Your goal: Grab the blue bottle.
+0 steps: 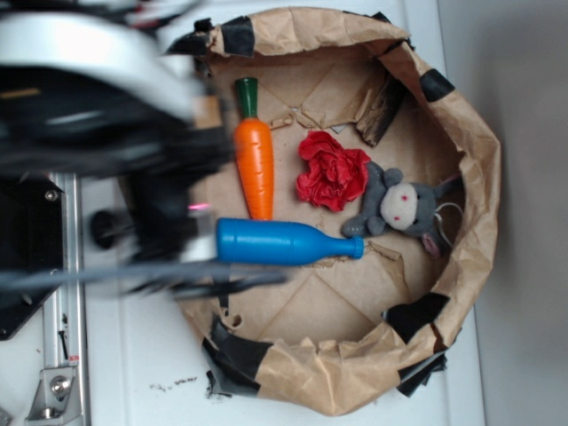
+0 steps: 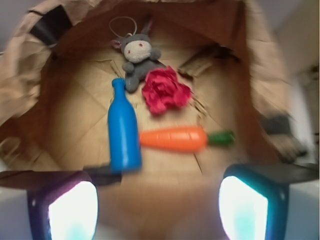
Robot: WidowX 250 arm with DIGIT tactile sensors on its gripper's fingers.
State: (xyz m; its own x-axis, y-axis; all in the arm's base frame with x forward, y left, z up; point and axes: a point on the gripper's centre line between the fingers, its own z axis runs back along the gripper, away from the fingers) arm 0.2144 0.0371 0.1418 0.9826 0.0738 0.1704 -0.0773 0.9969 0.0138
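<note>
The blue bottle (image 1: 280, 241) lies on its side inside a brown paper bag tray (image 1: 470, 151), its neck pointing right toward the grey plush. In the wrist view the blue bottle (image 2: 122, 127) lies lengthwise just ahead of my left finger, with its base nearest me. My gripper (image 2: 157, 205) is open and empty, its two fingers (image 2: 65, 207) spread wide at the near rim of the bag. In the exterior view the gripper (image 1: 173, 222) is a dark blur at the bag's left edge, beside the bottle's base.
An orange carrot (image 1: 255, 155) with a green top lies next to the bottle. A red fabric flower (image 1: 331, 170) and a grey plush bunny (image 1: 404, 206) lie further in. The crumpled bag walls (image 2: 45, 55) ring everything.
</note>
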